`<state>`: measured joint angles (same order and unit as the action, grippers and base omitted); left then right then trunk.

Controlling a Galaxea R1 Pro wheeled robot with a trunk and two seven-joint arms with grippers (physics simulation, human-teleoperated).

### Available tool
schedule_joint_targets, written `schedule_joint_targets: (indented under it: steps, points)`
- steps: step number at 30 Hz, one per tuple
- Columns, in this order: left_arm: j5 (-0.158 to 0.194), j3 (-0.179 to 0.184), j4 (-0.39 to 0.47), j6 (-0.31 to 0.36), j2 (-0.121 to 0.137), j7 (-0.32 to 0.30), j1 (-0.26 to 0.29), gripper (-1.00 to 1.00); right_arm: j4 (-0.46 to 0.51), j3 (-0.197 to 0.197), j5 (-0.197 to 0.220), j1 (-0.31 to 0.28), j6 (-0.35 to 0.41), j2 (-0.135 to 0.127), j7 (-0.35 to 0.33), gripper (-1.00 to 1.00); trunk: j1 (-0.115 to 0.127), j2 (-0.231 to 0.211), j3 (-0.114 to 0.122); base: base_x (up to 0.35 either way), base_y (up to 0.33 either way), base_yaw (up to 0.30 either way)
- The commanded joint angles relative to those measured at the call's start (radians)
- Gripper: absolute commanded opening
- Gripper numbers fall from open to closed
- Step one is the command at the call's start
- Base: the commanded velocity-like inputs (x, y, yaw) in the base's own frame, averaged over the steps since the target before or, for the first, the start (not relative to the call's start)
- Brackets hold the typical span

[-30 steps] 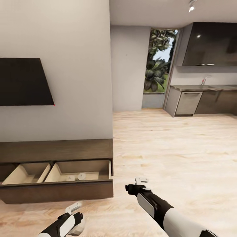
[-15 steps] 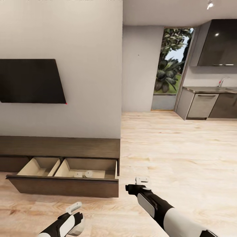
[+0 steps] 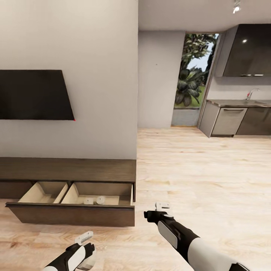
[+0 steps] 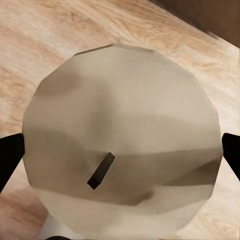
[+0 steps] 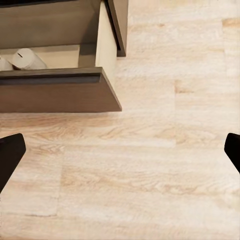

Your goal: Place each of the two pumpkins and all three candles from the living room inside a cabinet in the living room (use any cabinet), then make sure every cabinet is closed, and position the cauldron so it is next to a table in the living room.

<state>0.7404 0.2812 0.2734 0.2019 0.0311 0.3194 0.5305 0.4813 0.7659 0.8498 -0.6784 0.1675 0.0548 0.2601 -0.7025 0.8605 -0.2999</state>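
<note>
Since half a second ago: whole view shifted slightly, camera motion; arms unchanged. Left tool [image 3: 86, 251], lower left of frame: closed on a candle [image 4: 120, 145], its round top and wick filling the wrist view. Right tool [image 3: 162, 206], lower centre: fingers spread wide, apparently holding nothing, over floor [image 5: 150, 170]. Cabinet [image 3: 75, 169], left: drawer [image 3: 71, 215] pulled out, two candles [image 3: 100, 200] inside its right compartment.

An open-plan home: a living room with a flat black wall-mounted television [image 3: 35, 95] above a long low dark-brown wood cabinet [image 3: 71, 170] gives onto a kitchen with grey base cupboards [image 3: 229, 121], a dark glossy upper cupboard [image 3: 248, 51] and a sink tap [image 3: 251, 92]. Pale wood plank flooring [image 3: 195, 169] runs throughout; a tall window [image 3: 192, 71] shows garden foliage.
</note>
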Motion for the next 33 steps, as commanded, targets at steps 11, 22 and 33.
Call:
schedule_joint_targets:
  steps: [11,22,33]
  points:
    - [0.014,-0.03,0.488,0.598,0.124,0.021,0.041,-1.0,0.002,0.007,0.006,-0.001,0.001,-0.001,0.009,1.0,0.042,-0.076,0.033,0.0,0.0,0.0]
    - [0.018,-0.064,0.605,0.708,0.125,0.113,0.042,-1.0,0.022,-0.039,0.024,-0.007,0.258,0.003,0.049,1.0,0.084,-0.153,0.068,0.0,0.0,0.0]
    - [0.014,-0.069,0.611,0.698,0.118,0.115,0.041,-1.0,0.028,-0.309,0.017,-0.015,0.484,0.004,0.31,1.0,0.1,-0.181,0.08,0.008,0.0,0.0]
